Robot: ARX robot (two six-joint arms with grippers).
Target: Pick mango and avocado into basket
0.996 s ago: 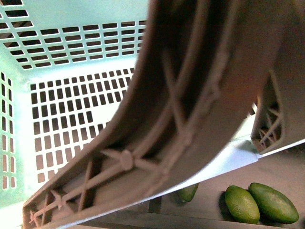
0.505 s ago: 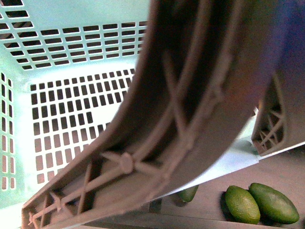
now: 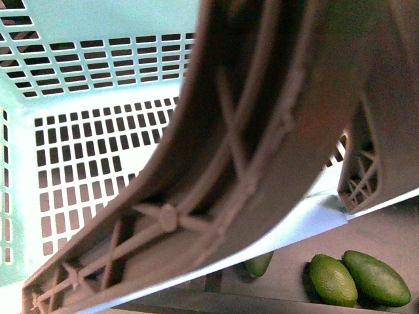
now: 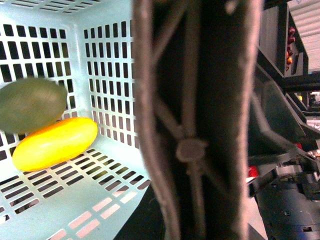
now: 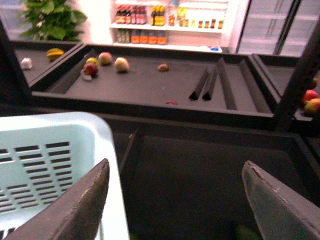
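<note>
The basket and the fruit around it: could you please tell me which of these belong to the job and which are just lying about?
Belonging to the job:
- basket, with its ribbed handle
- mango, lying in the basket
- avocado, blurred, in the basket above the mango

Just lying about:
- dark green pebbly fruits beside the basket
- scattered fruit in the far tray

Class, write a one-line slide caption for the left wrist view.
Mango and avocado inside the turquoise basket, behind its ribbed handle.
</note>
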